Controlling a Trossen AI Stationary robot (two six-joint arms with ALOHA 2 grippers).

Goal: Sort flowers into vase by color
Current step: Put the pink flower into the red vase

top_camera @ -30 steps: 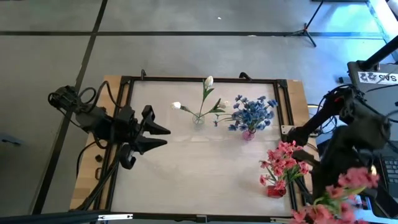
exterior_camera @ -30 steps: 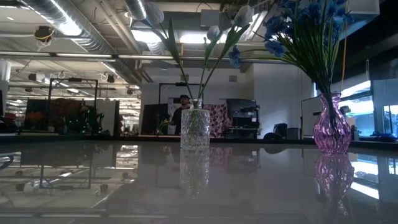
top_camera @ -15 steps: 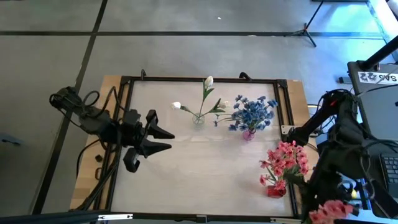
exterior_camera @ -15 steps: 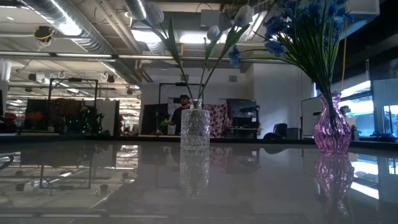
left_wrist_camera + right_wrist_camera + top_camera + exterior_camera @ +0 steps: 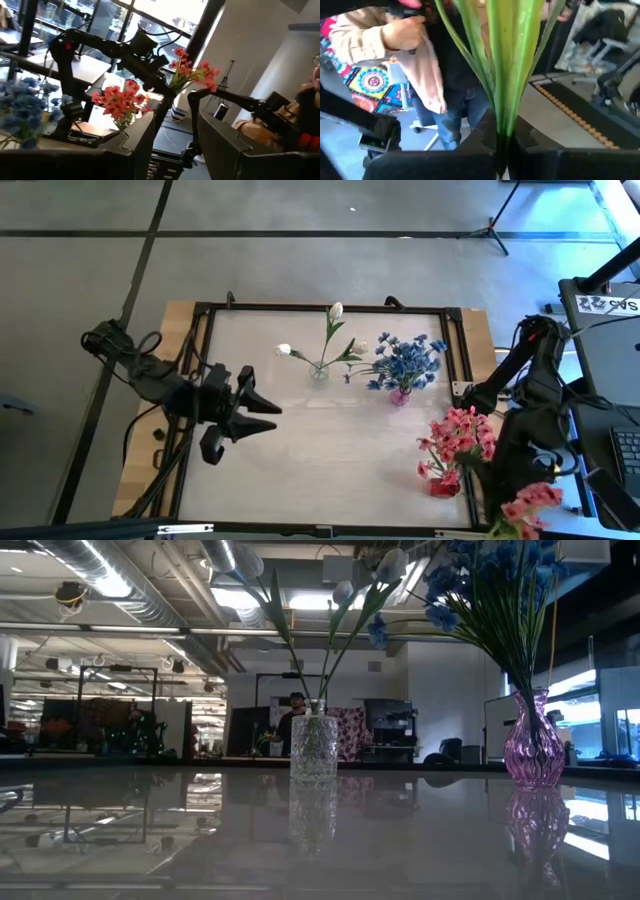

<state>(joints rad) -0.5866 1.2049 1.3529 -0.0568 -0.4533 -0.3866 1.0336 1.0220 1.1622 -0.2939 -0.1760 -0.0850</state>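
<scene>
Off the worktop's [image 5: 300, 450] front right corner, the right hand [image 5: 505, 505] is clamped on a pink sprig's [image 5: 532, 502] green stems. The left hand [image 5: 272, 409], fingers apart and empty, hangs over the left edge. White [image 5: 335, 311], blue [image 5: 405, 362] and pink flowers [image 5: 458, 438] stand in vases

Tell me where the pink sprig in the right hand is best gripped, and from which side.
On the bare green stems below the blooms, as now: the right hand, off the table's right edge, is shut on the pink sprig there. The stems bunch into one narrow bundle between the fingers, while the blooms spread wide. Coming from the stem end, fingers either side, suits that shape.
</scene>
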